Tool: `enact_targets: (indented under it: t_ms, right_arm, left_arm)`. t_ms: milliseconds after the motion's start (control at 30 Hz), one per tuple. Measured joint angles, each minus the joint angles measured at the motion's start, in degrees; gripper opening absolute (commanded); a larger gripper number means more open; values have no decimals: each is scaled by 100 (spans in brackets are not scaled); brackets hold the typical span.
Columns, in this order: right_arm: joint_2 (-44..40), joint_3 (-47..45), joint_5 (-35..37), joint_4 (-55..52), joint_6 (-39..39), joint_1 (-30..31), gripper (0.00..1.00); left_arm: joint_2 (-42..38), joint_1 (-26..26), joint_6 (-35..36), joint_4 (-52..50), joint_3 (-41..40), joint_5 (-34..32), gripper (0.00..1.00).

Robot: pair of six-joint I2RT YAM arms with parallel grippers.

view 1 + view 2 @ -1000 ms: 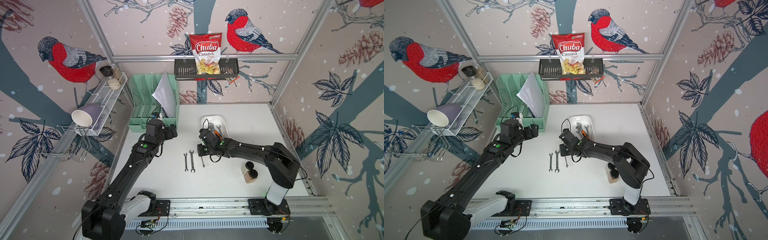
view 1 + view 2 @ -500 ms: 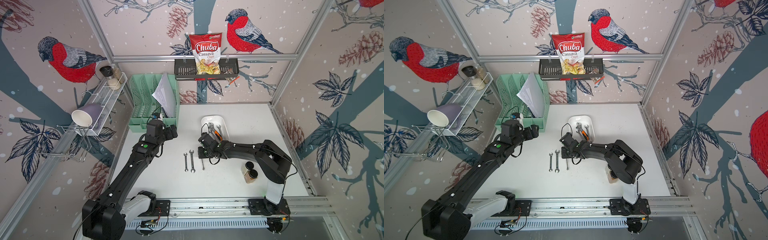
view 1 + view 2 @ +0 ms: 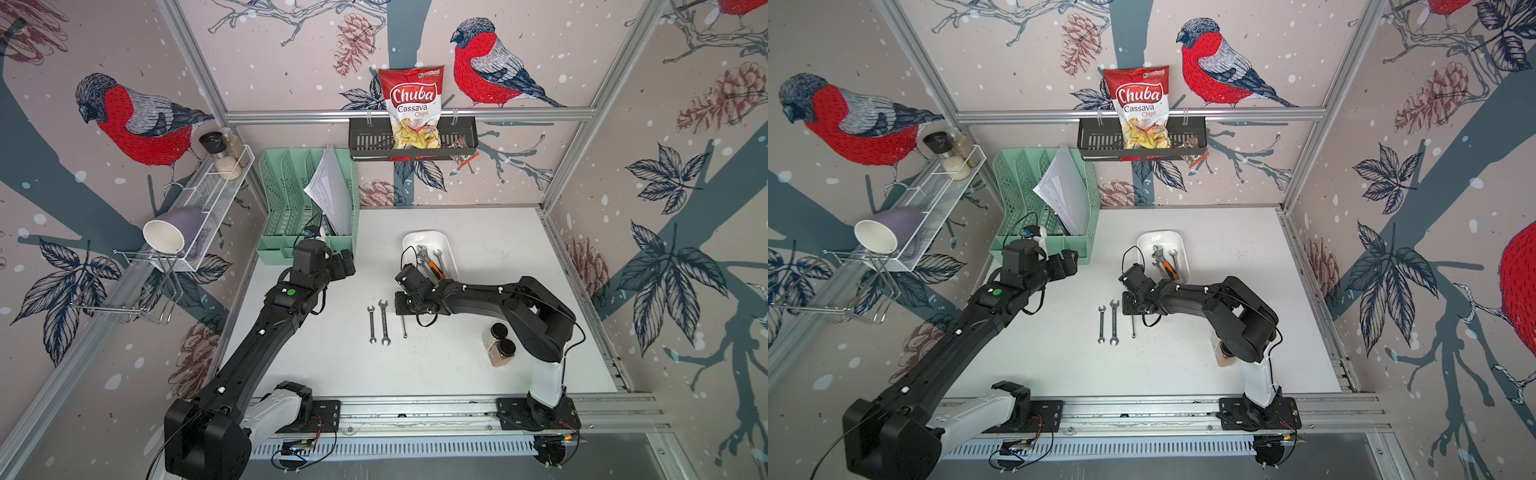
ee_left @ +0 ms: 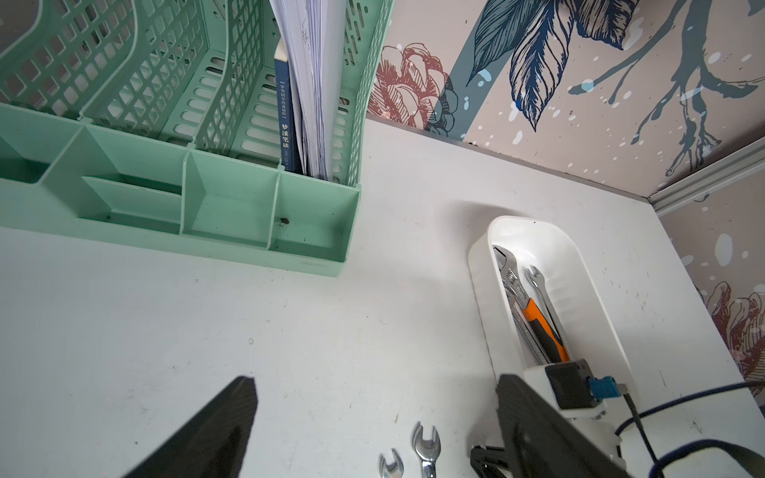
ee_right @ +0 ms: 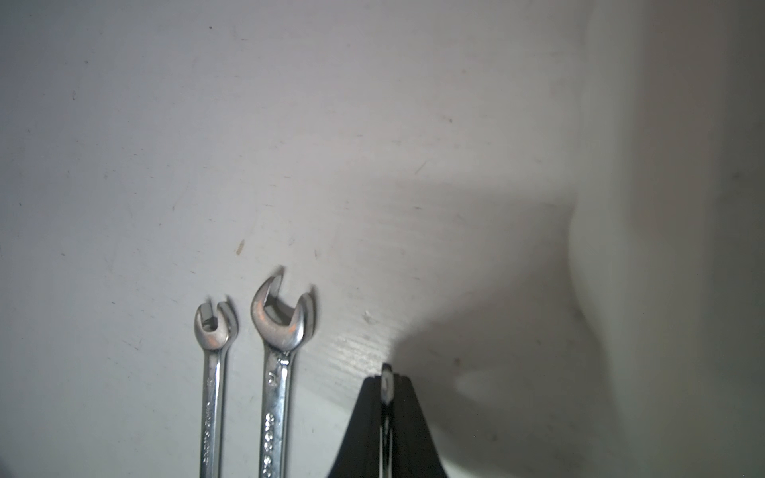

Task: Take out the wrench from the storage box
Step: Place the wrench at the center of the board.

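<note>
Toward the middle of the tabletop (image 3: 490,232), in front of the storage box (image 3: 426,240), the right gripper (image 3: 402,313) pinches a thin wrench (image 3: 404,328) beside two laid-out wrenches (image 3: 384,322); lower it flat and parallel before letting go, leaving the spread left gripper (image 3: 348,262) clear.

Left pincer (image 4: 374,385) wide apart on outstretched left arm (image 3: 257,340); right pincer (image 5: 387,383) pinched tight, right arm (image 3: 478,293) folded low.
</note>
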Motion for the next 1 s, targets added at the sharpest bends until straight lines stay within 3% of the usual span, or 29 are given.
enact_targets:
  t_ms: [433,767,1000]
  right_arm:
    - [-11,52,120,-98,17,0,23]
    - [-116,13,243,-299,-9,22,26]
    - [-634,-404,74,-343,-199,155,29]
  left_arm:
    - [-17,0,0,0,0,-2,95]
    - [-33,0,0,2,0,-13,95]
    - [-31,0,2,2,0,-13,95]
